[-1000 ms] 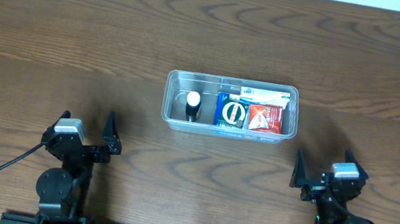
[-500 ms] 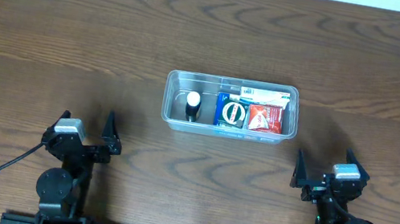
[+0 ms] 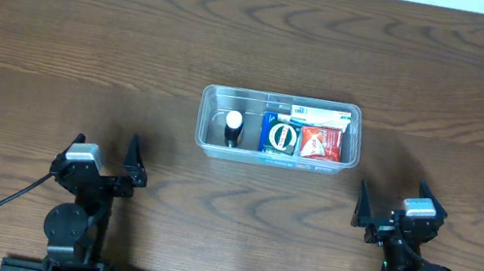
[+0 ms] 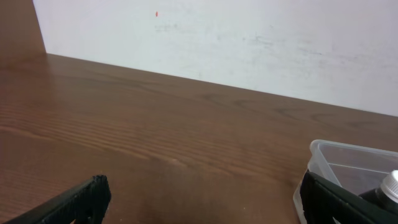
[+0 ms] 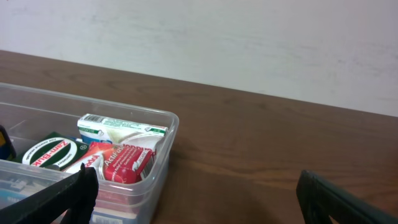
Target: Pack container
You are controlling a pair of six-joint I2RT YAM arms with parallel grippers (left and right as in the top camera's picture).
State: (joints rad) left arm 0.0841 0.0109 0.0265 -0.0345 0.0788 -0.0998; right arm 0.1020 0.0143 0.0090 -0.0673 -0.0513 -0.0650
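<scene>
The clear plastic container sits at the middle of the table. In it stand a small bottle with a white cap, a blue packet, a red packet and a white and green box. My left gripper is open and empty near the front edge, left of the container. My right gripper is open and empty near the front edge, right of it. The left wrist view shows the container's corner and the bottle cap. The right wrist view shows the container with the red packet.
The table is dark brown wood. A white wall rises behind its far edge. Cables run from both arm bases at the front.
</scene>
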